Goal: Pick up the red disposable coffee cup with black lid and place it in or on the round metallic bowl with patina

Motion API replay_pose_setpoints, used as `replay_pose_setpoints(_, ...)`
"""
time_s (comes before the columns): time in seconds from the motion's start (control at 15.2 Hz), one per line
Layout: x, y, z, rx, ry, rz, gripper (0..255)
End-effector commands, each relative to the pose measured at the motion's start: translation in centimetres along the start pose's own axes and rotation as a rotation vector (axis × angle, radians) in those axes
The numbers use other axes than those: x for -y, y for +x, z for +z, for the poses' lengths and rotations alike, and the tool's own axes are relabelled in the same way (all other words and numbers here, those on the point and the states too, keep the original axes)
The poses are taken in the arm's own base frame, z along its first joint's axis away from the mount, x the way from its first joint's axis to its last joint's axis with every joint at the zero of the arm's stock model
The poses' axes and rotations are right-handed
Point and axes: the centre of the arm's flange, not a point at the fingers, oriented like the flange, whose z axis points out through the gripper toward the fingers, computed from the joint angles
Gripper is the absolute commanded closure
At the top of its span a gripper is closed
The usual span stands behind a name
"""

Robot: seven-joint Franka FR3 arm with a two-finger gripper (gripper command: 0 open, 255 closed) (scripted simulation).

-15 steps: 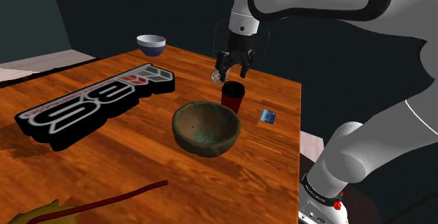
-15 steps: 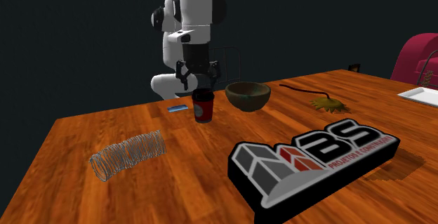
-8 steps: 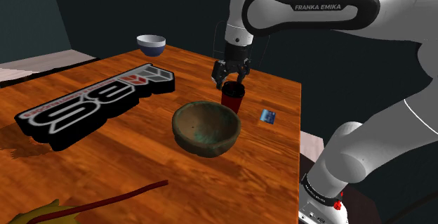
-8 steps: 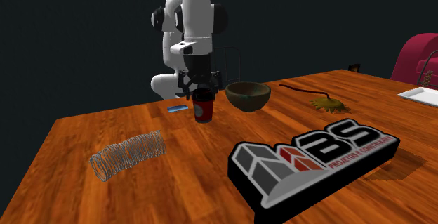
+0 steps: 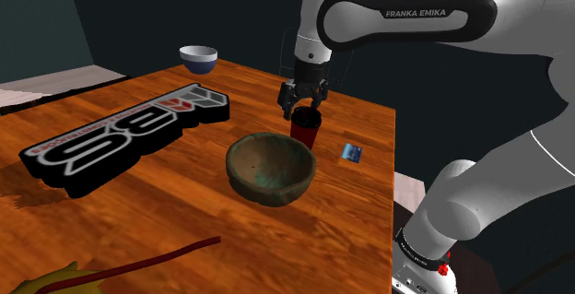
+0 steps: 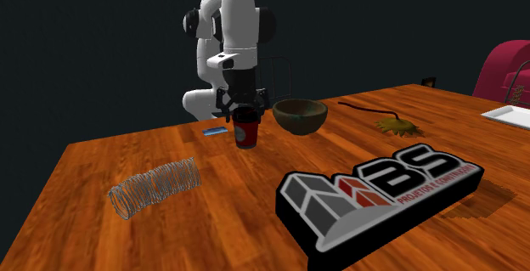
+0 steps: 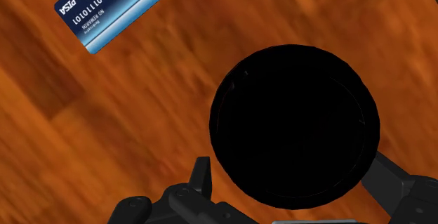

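The red cup (image 5: 305, 135) with a black lid (image 7: 295, 124) stands upright on the wooden table, just behind the round greenish-brown bowl (image 5: 271, 166) in the shoulder view. My gripper (image 5: 303, 110) has come down over the cup's top and is open. Its fingers (image 7: 202, 175) flank the lid on either side, still apart from it. In the second exterior view the cup (image 6: 246, 133) stands to the left of the bowl (image 6: 300, 115), with the gripper (image 6: 244, 112) around its rim.
A blue card (image 7: 109, 12) lies flat beside the cup, near the table edge (image 5: 392, 154). A large "BS" logo block (image 5: 120, 135) and a white-and-blue bowl (image 5: 198, 58) sit further off. A wire spring (image 6: 155, 186) and a dry leaf with a stalk (image 6: 392, 123) also rest on the table.
The gripper has dropped from above the cup to around its lid, mostly in the first half second. The cup and bowl have stayed put.
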Motion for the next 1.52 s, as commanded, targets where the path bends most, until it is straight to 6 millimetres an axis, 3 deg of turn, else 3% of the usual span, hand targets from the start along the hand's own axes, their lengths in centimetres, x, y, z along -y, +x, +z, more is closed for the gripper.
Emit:
replay_pose_setpoints(0.0,0.0,0.0,0.0,0.0,0.0,0.0,255)
replay_pose_setpoints(0.59,0.0,0.0,0.0,0.0,0.0,0.0,255)
replay_pose_setpoints(1.45,0.0,0.0,-6.9,0.0,0.0,0.0,255)
